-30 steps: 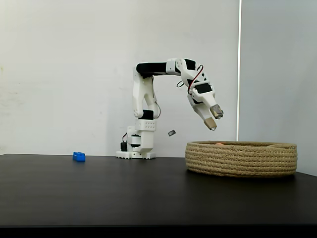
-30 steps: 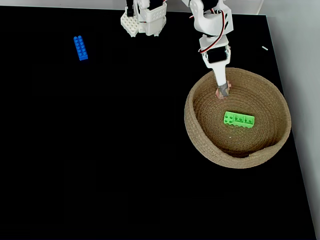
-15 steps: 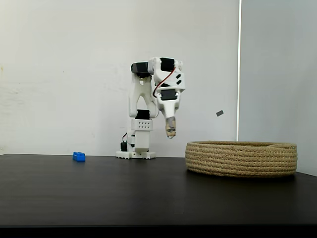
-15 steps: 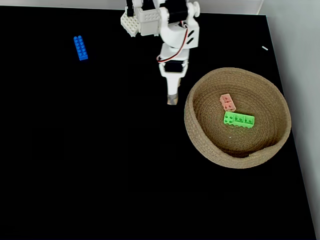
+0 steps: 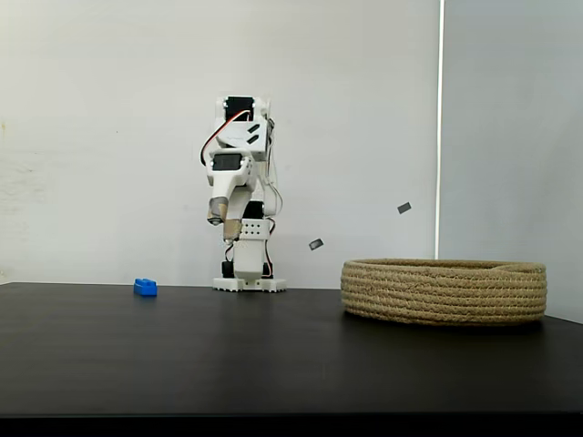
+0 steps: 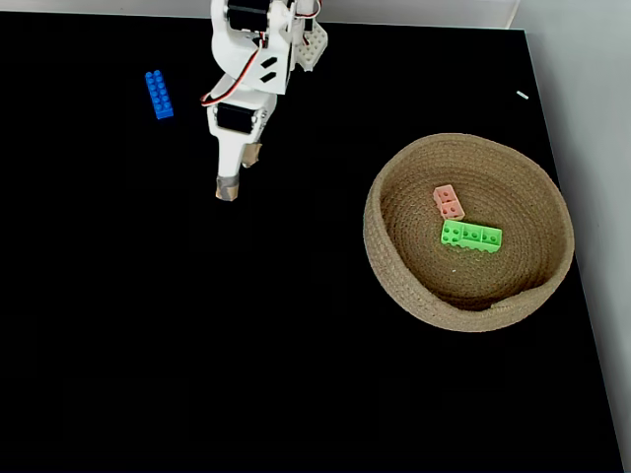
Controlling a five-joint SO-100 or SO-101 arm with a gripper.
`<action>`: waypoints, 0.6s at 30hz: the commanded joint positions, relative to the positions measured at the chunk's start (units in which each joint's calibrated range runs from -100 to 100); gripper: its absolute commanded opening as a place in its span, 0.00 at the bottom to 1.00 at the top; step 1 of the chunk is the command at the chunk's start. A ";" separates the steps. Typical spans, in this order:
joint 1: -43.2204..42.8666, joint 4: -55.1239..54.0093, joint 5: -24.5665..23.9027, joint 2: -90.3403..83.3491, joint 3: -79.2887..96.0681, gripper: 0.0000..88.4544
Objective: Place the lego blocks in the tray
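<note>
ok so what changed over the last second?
The tool let go of the salmon-pink brick into the rope basket, then swung left in both fixed views, toward the blue brick. It carries nothing. Green brick, blue brick and basket stayed put.

The tool (image 6: pixel 240 171) hangs over the black counter (image 6: pixel 197 325), jaws parted. A blue brick (image 6: pixel 159 95) lies apart. The basket (image 6: pixel 394 276) holds pink (image 6: pixel 449 202) and green bricks (image 6: pixel 471 236).

One camera sits low at the surface (image 5: pixel 273 355) edge, facing my front; another looks straight down. Both share my basket (image 5: pixel 444 291) (image 6: pixel 394 266).
</note>
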 commanded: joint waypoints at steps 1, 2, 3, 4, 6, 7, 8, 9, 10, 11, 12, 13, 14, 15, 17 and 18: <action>4.89 1.05 3.37 -4.11 -1.70 0.34; 5.96 2.05 3.66 -3.77 -2.25 0.35; 6.95 3.05 3.66 -3.34 -2.43 0.37; 8.11 3.47 2.93 -3.17 -2.43 0.38; 10.41 3.55 -0.15 -3.08 -1.34 0.43; 11.65 3.89 -2.15 -3.08 -1.16 0.44; 13.05 4.89 -4.79 -3.17 -1.16 0.43; 14.37 6.47 -7.28 -3.25 -1.07 0.44; 15.03 7.47 -9.04 -3.59 -1.16 0.43; 15.77 9.13 -10.26 -3.94 -0.98 0.42; 15.94 10.72 -11.09 -4.63 -0.34 0.41; 15.85 11.55 -12.06 -5.40 0.39 0.40; 15.94 12.30 -13.28 -6.00 0.67 0.39; 16.18 13.47 -14.46 -6.52 0.85 0.38; 16.43 15.55 -16.75 -7.98 1.76 0.38; 16.93 16.55 -17.44 -9.01 2.67 0.38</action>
